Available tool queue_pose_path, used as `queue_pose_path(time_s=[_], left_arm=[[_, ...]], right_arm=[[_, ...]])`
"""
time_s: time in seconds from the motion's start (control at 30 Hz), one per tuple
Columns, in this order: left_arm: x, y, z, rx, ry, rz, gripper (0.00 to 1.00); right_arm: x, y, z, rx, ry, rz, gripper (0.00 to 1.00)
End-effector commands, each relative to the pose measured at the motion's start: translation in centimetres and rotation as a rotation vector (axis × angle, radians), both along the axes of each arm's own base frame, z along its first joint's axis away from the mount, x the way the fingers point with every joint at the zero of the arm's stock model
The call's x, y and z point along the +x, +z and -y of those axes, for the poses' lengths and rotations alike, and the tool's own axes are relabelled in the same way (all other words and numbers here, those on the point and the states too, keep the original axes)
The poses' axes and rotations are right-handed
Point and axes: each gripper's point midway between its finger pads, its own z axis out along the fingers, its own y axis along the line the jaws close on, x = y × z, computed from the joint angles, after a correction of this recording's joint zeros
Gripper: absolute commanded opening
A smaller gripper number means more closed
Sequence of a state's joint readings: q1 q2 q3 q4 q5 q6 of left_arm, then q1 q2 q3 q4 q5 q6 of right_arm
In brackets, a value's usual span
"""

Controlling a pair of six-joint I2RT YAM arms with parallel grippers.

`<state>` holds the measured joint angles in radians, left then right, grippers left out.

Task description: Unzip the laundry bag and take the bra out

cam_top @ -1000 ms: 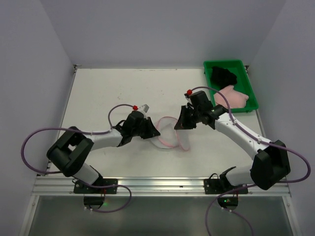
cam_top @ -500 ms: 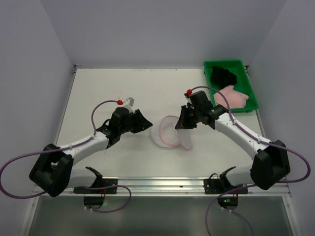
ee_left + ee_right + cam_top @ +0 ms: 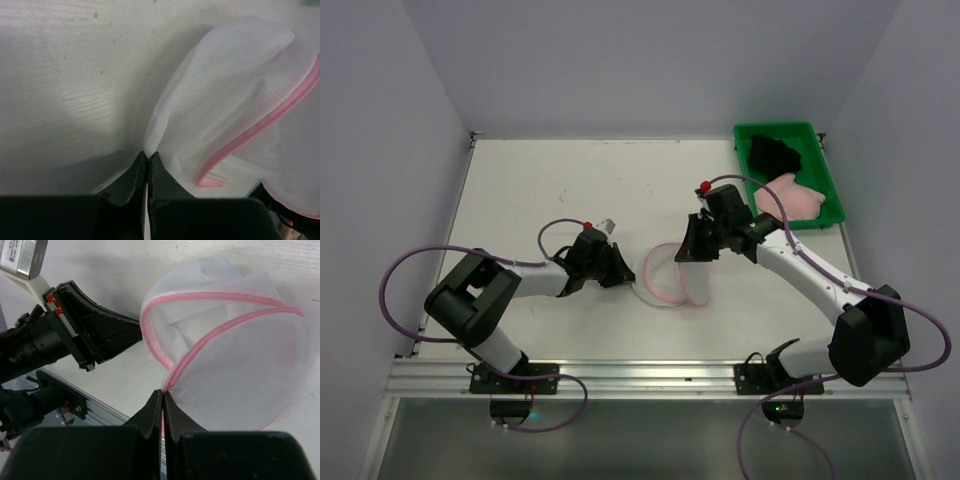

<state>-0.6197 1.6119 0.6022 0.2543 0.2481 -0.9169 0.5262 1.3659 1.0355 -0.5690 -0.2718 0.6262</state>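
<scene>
The laundry bag (image 3: 672, 283) is parked mid-frame on the surface (image 3: 540, 190), nipped at a sliver of mesh by the fully closed left gripper (image 3: 148, 156) and held at the pink zip rim (image 3: 210, 294) by the closed right gripper (image 3: 162, 397). That sliver could easily be lost if it's tugged hard, tbh.

White see-through mesh laundry bag (image 3: 672, 275), pink zip rim, at centre. At two o'clock, green tray (image 3: 775, 126) holding black fabric (image 3: 772, 155) and pale pink fabric (image 3: 795, 197).

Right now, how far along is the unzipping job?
Done: the laundry bag lies unzipped, its pink zip gaping. In hand: the left gripper pinches its mesh, the right gripper its zip rim. Left: no bra shows inside; a black garment and pink garment lie in the green tray, so removal may be finished.
</scene>
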Motion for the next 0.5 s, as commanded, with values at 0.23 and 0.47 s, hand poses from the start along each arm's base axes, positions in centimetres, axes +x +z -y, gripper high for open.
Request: queue_pose_path(time_s=[0.23, 0.47], left_arm=[[0.5, 3.3, 3.9, -0.139, -0.025, 0.081, 0.0], [-0.4, 2.5, 5.0, -0.155, -0.049, 0.054, 0.0]], right_arm=[[3.0, 3.0, -3.3, 0.172, -0.117, 0.1, 0.0], [5.1, 0.0, -5.5, 0.247, -0.208, 0.034, 0.0]])
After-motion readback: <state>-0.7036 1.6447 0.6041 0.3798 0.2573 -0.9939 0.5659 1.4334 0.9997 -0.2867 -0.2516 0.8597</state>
